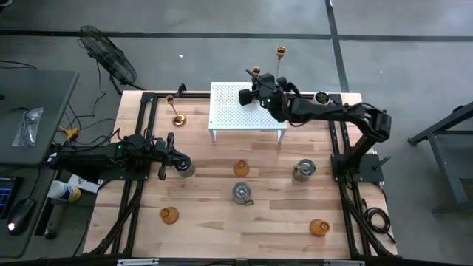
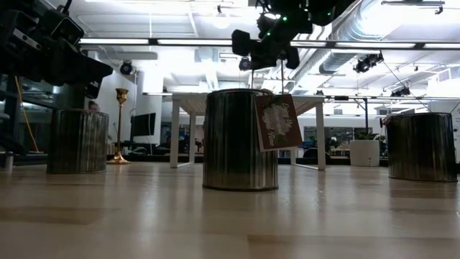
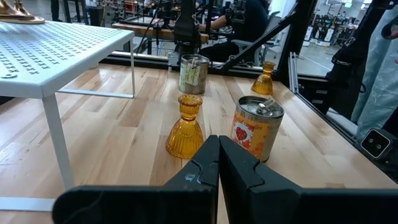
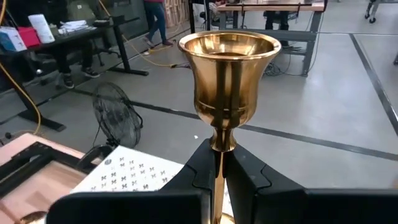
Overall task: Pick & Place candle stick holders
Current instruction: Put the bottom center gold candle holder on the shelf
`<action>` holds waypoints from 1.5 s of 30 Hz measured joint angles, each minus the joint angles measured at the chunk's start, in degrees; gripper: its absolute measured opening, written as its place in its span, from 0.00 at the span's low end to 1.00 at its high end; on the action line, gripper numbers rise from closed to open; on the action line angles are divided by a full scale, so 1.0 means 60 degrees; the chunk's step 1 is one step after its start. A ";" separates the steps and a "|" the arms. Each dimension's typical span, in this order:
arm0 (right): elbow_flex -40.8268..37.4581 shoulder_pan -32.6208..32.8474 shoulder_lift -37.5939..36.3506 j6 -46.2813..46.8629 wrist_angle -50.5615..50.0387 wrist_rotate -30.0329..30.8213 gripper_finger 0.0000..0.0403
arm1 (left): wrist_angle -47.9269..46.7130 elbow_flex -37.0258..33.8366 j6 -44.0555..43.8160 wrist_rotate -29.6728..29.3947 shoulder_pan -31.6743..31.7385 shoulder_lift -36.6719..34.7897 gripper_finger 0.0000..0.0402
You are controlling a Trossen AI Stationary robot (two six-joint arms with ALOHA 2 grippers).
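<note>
My right gripper is over the white perforated shelf and is shut on a tall gold stick. A second gold stick stands behind it. A third gold stick stands on the table to the left of the shelf. My left gripper is shut and empty. It is just above a squat silver jar at the table's left. Two more silver jars and three amber glass holders stand on the table. My right gripper pinches the gold stick's slim stem between its two fingers, just under the cup. The fingers come about level from the table's right and lie across the stem. The stick stays upright. The gripper hides its base, so I cannot tell whether it rests on the shelf.
The white shelf stands on thin legs at the far middle of the table. A black frame rail runs along the table's sides. A fan and a desk lie beyond the left edge. Bare wood lies along the near edge.
</note>
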 joint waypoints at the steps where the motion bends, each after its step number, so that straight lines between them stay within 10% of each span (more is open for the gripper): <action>1: 0.0106 -0.0037 0.0113 -0.0120 -0.0006 -0.0073 0.03 | 0.0000 0.0000 0.0004 0.0000 0.0000 0.0003 0.00; 45: 0.0571 -0.0513 0.1145 -0.0183 0.0880 0.0236 0.03 | 0.0000 0.0000 0.0003 0.0004 -0.0003 0.0003 0.00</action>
